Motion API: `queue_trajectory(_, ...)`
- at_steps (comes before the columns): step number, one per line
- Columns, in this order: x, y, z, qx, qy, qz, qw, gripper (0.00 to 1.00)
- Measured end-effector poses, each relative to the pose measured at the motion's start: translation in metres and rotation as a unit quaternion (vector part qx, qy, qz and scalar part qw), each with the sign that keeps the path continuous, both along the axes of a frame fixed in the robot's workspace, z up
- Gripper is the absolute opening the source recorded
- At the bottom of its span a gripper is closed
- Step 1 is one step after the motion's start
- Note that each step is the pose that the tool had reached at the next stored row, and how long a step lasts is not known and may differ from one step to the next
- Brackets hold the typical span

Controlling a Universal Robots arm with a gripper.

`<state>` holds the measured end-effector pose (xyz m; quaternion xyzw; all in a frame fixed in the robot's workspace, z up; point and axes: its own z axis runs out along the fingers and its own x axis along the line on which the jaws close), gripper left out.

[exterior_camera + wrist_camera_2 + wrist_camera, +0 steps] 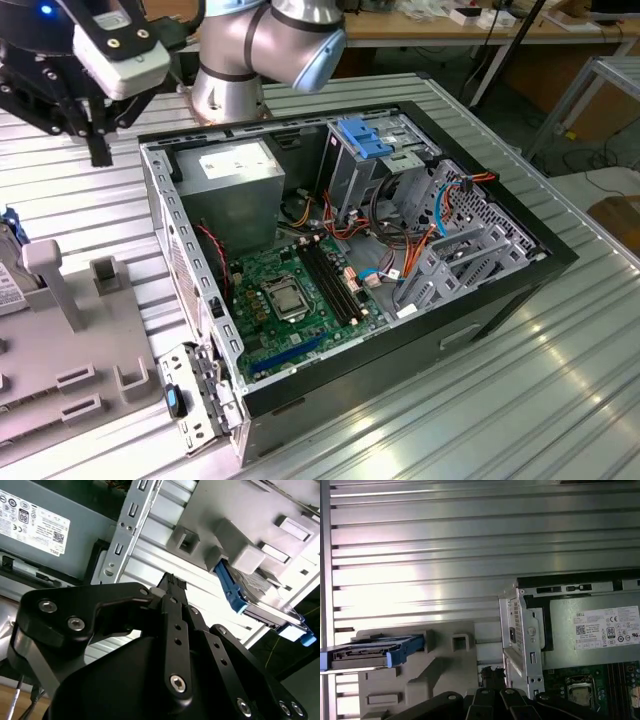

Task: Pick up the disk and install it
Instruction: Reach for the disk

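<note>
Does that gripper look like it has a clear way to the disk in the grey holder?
Probably yes. The gripper hangs over the ribbed table, off to one side of the disk, which sits exposed in its grey holder; nothing stands between them.

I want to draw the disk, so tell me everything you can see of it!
The flat silver-grey metal disk has blue plastic rails along its sides. It seems to stand on edge in a light grey plastic holder on the ribbed metal table, outside the computer case. The black claw is apart from it.
</note>
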<state>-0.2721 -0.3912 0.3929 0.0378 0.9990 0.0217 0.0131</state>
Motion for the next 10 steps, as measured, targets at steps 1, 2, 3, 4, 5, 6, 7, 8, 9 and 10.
queue_trajectory(1, -0.0101, 0.0003, -0.0001, 0.0000, 0.0000, 0.000, 1.0000, 0.11)
queue_trajectory(2, -0.0194, 0.0006, -0.0001, 0.0000, 0.0000, 0.000, 1.0000, 0.11)
queue_trajectory(3, -0.0267, 0.0006, -0.0002, 0.0000, 0.0000, 0.000, 1.0000, 0.11)
queue_trajectory(4, -0.0326, 0.0007, -0.0003, 0.0000, -0.0001, 0.000, 1.0000, 0.11)
queue_trajectory(5, -0.0376, 0.0008, -0.0003, 0.0001, -0.0001, 0.000, 1.0000, 0.11)
queue_trajectory(6, -0.0436, 0.0008, -0.0002, 0.0000, 0.0001, 0.000, 1.0000, 0.11)
queue_trajectory(7, -0.0482, 0.0008, -0.0003, 0.0000, 0.0000, 0.000, 1.0000, 0.11)
queue_trajectory(8, -0.0618, 0.0009, -0.0004, 0.0000, 0.0000, 0.000, 1.0000, 0.11)
queue_trajectory(9, -0.0661, 0.0009, -0.0004, 0.0000, 0.0000, 0.000, 1.0000, 0.11)
queue_trajectory(10, -0.0709, 0.0009, -0.0004, 0.0000, 0.0000, 0.000, 1.0000, 0.11)
